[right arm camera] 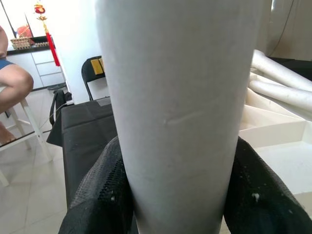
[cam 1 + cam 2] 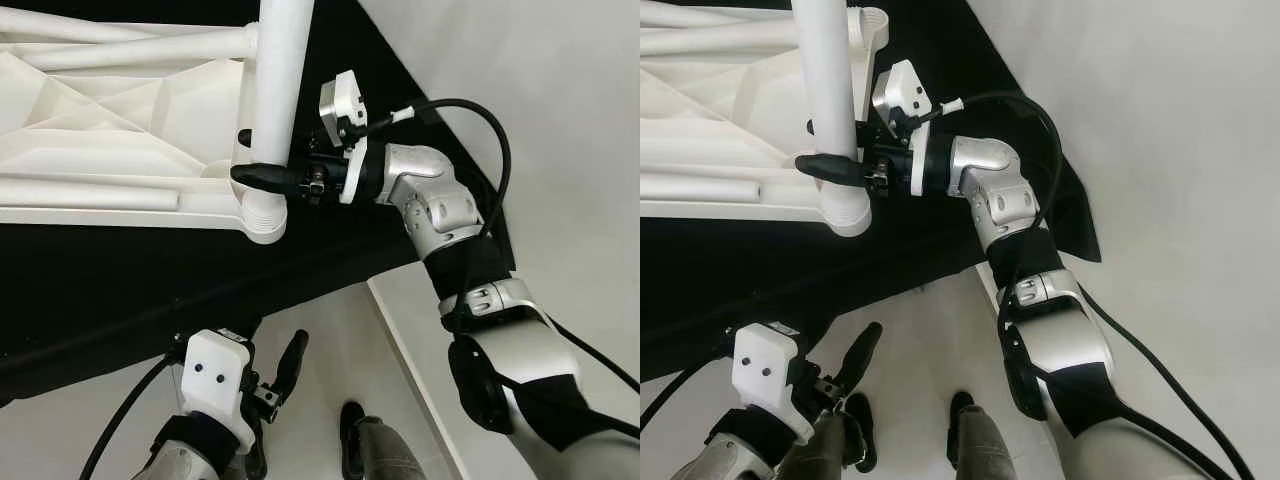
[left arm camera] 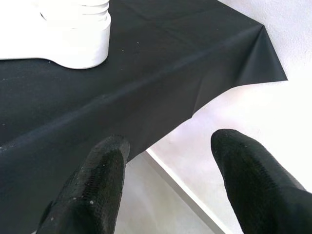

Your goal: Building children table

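Observation:
A white plastic children's table [image 2: 100, 110] lies upside down on a black cloth [image 2: 120, 280]. One white table leg [image 2: 275, 80] stands upright in the near corner socket [image 2: 262, 215]. My right gripper [image 2: 262, 170] is shut on this leg just above the socket; in the right wrist view its fingers [image 1: 97, 195] press both sides of the leg [image 1: 178, 97]. My left gripper [image 2: 280, 375] hangs low in front of the cloth's edge, open. Its fingers [image 3: 92, 190] hold nothing, and the socket [image 3: 78, 44] lies well beyond them.
Loose white legs [image 2: 90, 193] lie on the table's underside. The black cloth's corner [image 3: 263, 53] hangs over pale floor [image 2: 560, 120]. My feet [image 2: 350, 430] stand below. Behind the leg are a seated person [image 1: 12, 83] and a black folding chair [image 1: 95, 70].

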### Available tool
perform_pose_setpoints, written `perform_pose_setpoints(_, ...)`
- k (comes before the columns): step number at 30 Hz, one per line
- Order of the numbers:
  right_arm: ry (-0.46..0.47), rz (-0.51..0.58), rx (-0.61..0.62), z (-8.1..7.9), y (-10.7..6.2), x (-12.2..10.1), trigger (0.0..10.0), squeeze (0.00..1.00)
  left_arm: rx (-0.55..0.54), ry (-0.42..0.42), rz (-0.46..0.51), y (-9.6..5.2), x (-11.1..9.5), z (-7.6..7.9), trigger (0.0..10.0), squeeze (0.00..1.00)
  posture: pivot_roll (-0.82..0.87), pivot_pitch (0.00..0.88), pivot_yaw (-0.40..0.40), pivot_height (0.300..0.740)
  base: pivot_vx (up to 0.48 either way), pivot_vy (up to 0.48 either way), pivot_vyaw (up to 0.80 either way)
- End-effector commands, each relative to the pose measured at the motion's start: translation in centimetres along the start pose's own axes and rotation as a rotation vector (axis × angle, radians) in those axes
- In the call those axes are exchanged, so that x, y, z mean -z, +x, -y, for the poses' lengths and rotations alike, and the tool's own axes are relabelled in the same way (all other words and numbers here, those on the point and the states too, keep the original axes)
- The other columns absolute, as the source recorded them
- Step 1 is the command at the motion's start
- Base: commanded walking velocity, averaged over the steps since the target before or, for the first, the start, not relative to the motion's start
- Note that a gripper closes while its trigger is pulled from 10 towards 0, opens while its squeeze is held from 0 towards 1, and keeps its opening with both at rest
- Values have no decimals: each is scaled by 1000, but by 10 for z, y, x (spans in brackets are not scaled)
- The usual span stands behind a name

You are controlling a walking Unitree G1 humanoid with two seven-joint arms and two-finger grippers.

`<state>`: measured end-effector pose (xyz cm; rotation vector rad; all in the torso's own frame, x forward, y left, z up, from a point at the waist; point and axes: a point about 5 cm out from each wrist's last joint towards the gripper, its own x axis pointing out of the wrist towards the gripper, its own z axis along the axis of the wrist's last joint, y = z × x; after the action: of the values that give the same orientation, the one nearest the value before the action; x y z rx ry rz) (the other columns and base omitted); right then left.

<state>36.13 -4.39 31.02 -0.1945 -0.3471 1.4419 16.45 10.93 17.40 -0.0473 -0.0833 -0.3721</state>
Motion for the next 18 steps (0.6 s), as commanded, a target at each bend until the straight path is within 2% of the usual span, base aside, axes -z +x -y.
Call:
perform_pose_setpoints(1, 5, -34, 6, -1, 2, 8, 0, 0, 2, -3, -30, -5, 3, 1, 10000, 0, 8, 390, -61, 740, 0, 0, 0)
perform_pose_setpoints(2, 5, -34, 6, -1, 2, 8, 0, 0, 2, -3, -30, -5, 3, 1, 10000, 0, 8, 390, -61, 740, 0, 0, 0)
perform_pose_setpoints(3, 12, -73, 57, -1, -1, 15, 0, 0, 3, -5, -31, -6, 3, 2, 10000, 0, 3, 394, -64, 740, 0, 0, 0)
perform_pose_setpoints(4, 65, -123, 150, -4, -6, 29, 0, 0, 4, -8, -32, -6, 3, 2, 10000, 0, -1, 399, -66, 740, 0, 0, 0)
perform_pose_setpoints(7, 102, -159, 215, -7, -10, 38, 0, 0, 4, -10, -33, -7, 3, 3, 10000, 0, -1, 399, -66, 740, 0, 0, 0)
perform_pose_setpoints(8, 235, -247, 619, -6, -21, 66, 0, 0, 4, -13, -34, -8, 3, 3, 10000, 0, -5, 402, -78, 740, 0, 0, 0)
perform_pose_setpoints(9, 322, -340, 908, -9, -34, 86, 0, 0, 4, -14, -35, -9, 3, 3, 10000, 0, -5, 402, -78, 740, 0, 0, 0)
perform_pose_setpoints(10, 338, -422, 976, -34, -37, 105, 0, 0, 4, -16, -34, -9, 2, 3, 10000, 0, -4, 399, -62, 740, 0, 0, 0)
perform_pose_setpoints(11, 341, -461, 986, -51, -37, 114, 0, 0, 4, -18, -33, -8, 2, 2, 10000, 0, -1, 404, -56, 740, 0, 0, 0)
perform_pose_setpoints(12, 341, -461, 986, -51, -37, 114, 0, 0, 4, -18, -33, -8, 2, 2, 10000, 0, -1, 404, -56, 740, 0, 0, 0)
perform_pose_setpoints(13, 314, -442, 931, -60, -24, 109, 0, 0, 8, -16, -35, -8, 2, 2, 10000, 0, -2, 405, -51, 740, 0, 0, 0)
perform_pose_setpoints(14, 271, -420, 905, -62, -15, 103, 0, 0, 11, -15, -37, -8, 3, 2, 10000, 0, -2, 405, -51, 740, 0, 0, 0)
perform_pose_setpoints(15, 271, -420, 905, -62, -15, 103, 0, 0, 11, -15, -37, -8, 3, 2, 10000, 0, -2, 405, -51, 740, 0, 0, 0)
perform_pose_setpoints(17, 239, -384, 899, -52, -2, 94, 0, 0, 11, -11, -40, -7, 4, 1, 10000, 0, -4, 388, -51, 740, 0, 0, 0)
perform_pose_setpoints(18, 239, -384, 899, -52, -2, 94, 0, 0, 11, -11, -40, -7, 4, 1, 10000, 0, -4, 388, -51, 740, 0, 0, 0)
